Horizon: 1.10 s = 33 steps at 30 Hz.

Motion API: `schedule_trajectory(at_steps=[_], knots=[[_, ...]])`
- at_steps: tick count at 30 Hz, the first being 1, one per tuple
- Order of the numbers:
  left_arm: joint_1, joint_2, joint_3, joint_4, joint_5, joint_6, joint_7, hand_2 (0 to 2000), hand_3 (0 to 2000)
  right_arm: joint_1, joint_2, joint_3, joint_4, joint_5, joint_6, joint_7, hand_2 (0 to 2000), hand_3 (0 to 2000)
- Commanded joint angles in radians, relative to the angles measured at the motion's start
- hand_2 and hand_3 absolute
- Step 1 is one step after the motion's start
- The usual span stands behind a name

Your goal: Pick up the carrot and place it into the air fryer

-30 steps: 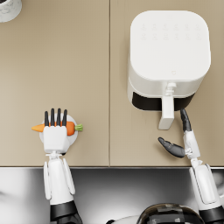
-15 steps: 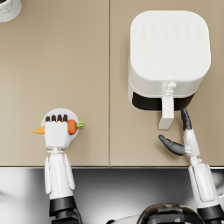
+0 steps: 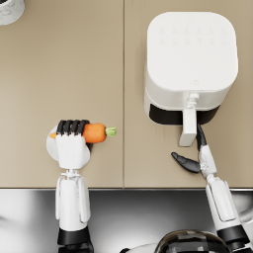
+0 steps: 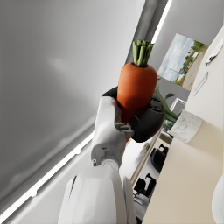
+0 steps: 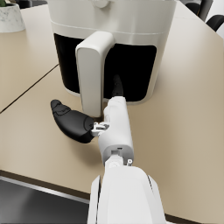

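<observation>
We see the carrot (image 3: 94,132) gripped in our left hand (image 3: 72,143) above a white plate (image 3: 51,147), well apart from the air fryer (image 3: 190,64), our right hand (image 3: 197,153) spread wide, empty, beside its handle (image 3: 189,126), a marbled pot (image 3: 10,10) far off.

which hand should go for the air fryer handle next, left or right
Right. The right robot hand is open beside the air fryer handle, and the left robot hand is busy holding the carrot.

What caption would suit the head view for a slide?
Left hand grips an orange carrot; right hand rests beside the white air fryer.
</observation>
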Motion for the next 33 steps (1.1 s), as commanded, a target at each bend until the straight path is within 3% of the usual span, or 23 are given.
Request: schedule_trajectory(at_steps=[1,6,7,8,11,12,15,20,24,31,32,33], knots=[[0.027,0.002,0.016,-0.043,-0.008,-0.001,0.000,2000,2000,0.045,-0.020,0.029,-0.026,0.000,0.000,0.000,0,0],[0.040,0.009,0.025,-0.038,-0.025,-0.003,0.001,2000,2000,0.084,-0.044,0.062,-0.060,0.000,-0.011,0.000,0,0],[0.044,0.011,0.033,-0.036,-0.026,-0.004,0.001,2000,2000,0.081,-0.041,0.063,-0.051,0.001,-0.024,0.000,1361,327],[0.051,0.012,0.041,-0.034,-0.027,-0.004,0.001,2000,2000,0.084,-0.041,0.072,-0.049,0.002,-0.045,0.000,2000,653],[0.081,0.021,0.075,-0.022,-0.028,-0.005,0.001,2000,2000,0.095,-0.041,0.085,-0.073,0.003,-0.127,-0.001,2000,1633],[0.088,0.024,0.080,-0.013,-0.028,-0.005,0.001,2000,2000,0.098,-0.042,0.090,-0.064,0.002,-0.127,-0.001,2000,1960],[0.119,0.037,0.127,0.011,-0.029,-0.005,0.001,2000,2000,0.077,-0.019,0.125,-0.013,0.003,-0.072,0.000,2000,2000],[0.199,0.076,0.203,0.064,-0.029,-0.006,0.001,2000,2000,-0.042,0.082,0.174,0.252,0.004,-0.087,-0.005,2000,2000],[0.280,0.122,0.279,0.118,-0.029,-0.006,0.001,2000,2000,-0.151,0.207,0.230,0.496,0.004,-0.089,-0.010,2000,2000],[0.418,0.211,0.405,0.243,-0.029,-0.006,0.001,2000,2000,-0.270,0.377,0.290,0.807,0.004,-0.051,-0.008,2000,2000],[0.431,0.222,0.427,0.255,-0.029,-0.006,0.001,2000,2000,-0.263,0.358,0.221,0.517,0.004,-0.050,-0.008,2000,2000],[0.445,0.241,0.449,0.276,-0.029,-0.006,0.001,2000,2000,-0.273,0.376,0.227,0.534,0.004,-0.049,-0.009,2000,2000]])
